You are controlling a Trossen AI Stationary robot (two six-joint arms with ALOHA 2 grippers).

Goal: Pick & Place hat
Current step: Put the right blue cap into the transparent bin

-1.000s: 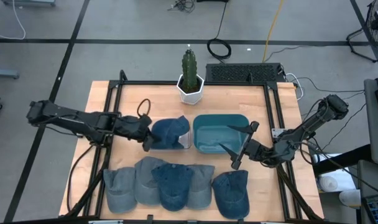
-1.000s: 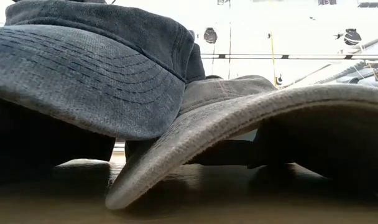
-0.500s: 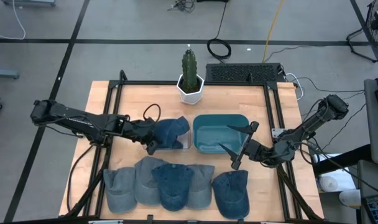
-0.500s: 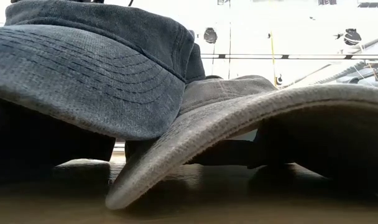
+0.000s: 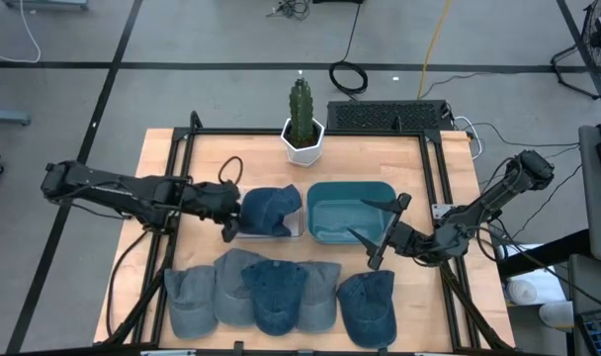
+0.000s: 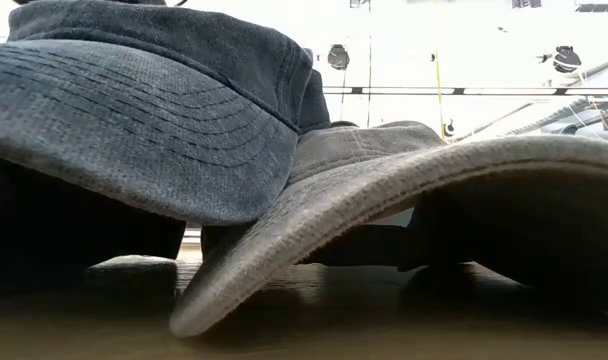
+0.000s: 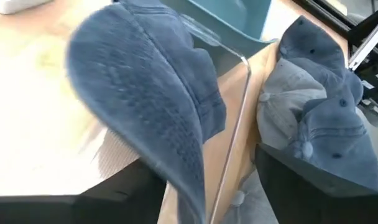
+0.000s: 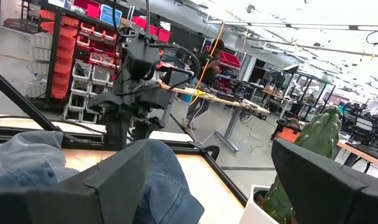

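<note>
Jaws of my left gripper (image 5: 228,220) sit at the brim end of the dark blue hat (image 5: 269,209), and they are opening and no longer pinch the brim; the wrist view shows only fabric draped close ahead. That hat lies over the clear tray (image 5: 295,225) mid-counter, just beside the teal bin (image 5: 346,211). Half a second ago my left arm reached further toward the hat; now it has drawn back slightly, which suggests the hat may be set down there. It stretches low across the counter (image 5: 172,158) from the left edge. Wide-spread, empty, my right gripper (image 5: 383,229) waits by the bin, above the row of hats (image 5: 281,297).
</note>
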